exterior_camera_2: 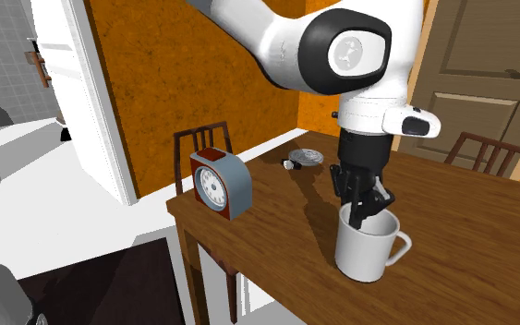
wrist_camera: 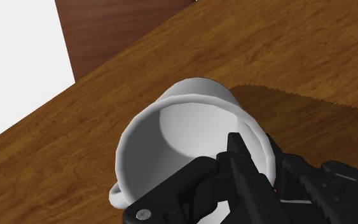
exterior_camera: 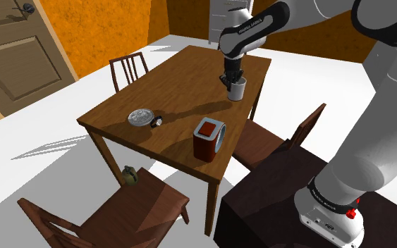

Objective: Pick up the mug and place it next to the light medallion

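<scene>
One finger hidden: in the second exterior view, one finger of the gripper [exterior_camera_2: 363,210] dips below the rim of the white mug [exterior_camera_2: 368,247], and its tip is lost inside.
Mug handle: in the wrist view the gripper [wrist_camera: 266,170] and the frame edge cut off all but a short curve of it.
Mug base: it looks to sit on the wooden table [exterior_camera_2: 475,272], but the contact cannot be told for sure.
Small dark thing [exterior_camera: 157,121]: just beside the medallion [exterior_camera: 141,116]; too small to name.
Greenish lump [exterior_camera: 130,175]: on a chair seat [exterior_camera: 147,204] at the near side of the table; its shape is unclear.
Arm, cut off: the upper links leave the shoulder view at its top right; the second exterior view loses them at its top edge.
Arm pose: it rises from the dark stand [exterior_camera: 274,204], arches over, and the forearm comes down toward the shoulder view's left.
Wrist: pointing straight down over the mug.
Fingers: one inside the mug, one outside, clamped on its wall.
Mug position: upright near the table's right edge, about midway along it, in the shoulder view, well apart from the silver-grey medallion.
Red clock box [exterior_camera: 209,137]: standing near the table's near edge, clear of both.
</scene>
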